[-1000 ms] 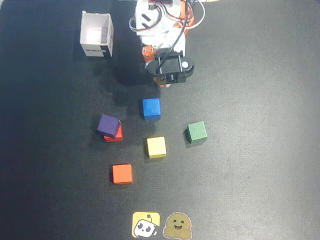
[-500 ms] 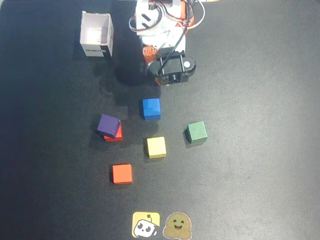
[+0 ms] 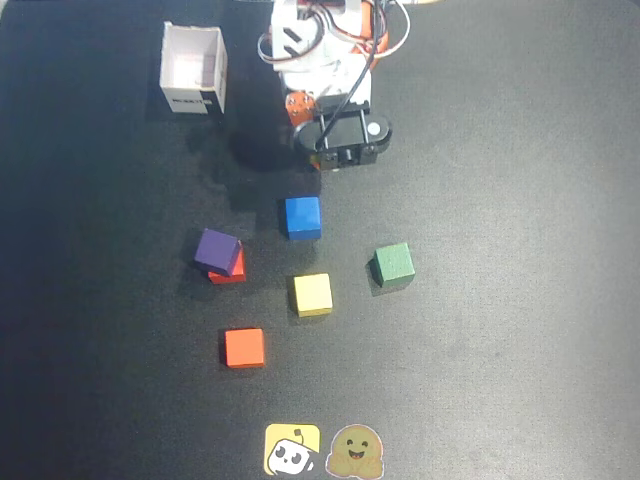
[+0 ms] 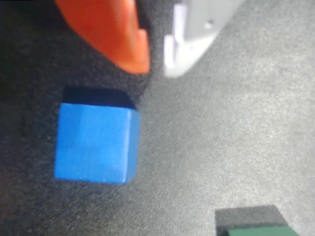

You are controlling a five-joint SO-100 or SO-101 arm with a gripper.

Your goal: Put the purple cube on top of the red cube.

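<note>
In the overhead view the purple cube (image 3: 216, 250) rests on top of the red cube (image 3: 232, 271), turned a little, so only the red cube's lower right edge shows. My gripper (image 3: 318, 163) is pulled back near the arm's base, well up and to the right of the stack. In the wrist view my gripper (image 4: 155, 69) has its orange finger (image 4: 123, 39) and white finger (image 4: 197, 29) almost together, with only a thin gap and nothing between them. Neither the purple nor the red cube shows in the wrist view.
A blue cube (image 3: 302, 217) (image 4: 96, 145) lies just below the gripper. Green (image 3: 393, 265) (image 4: 256, 231), yellow (image 3: 312, 294) and orange-red (image 3: 244, 347) cubes lie on the black mat. A white open box (image 3: 193, 70) stands top left. Two stickers (image 3: 320, 452) sit at the bottom edge.
</note>
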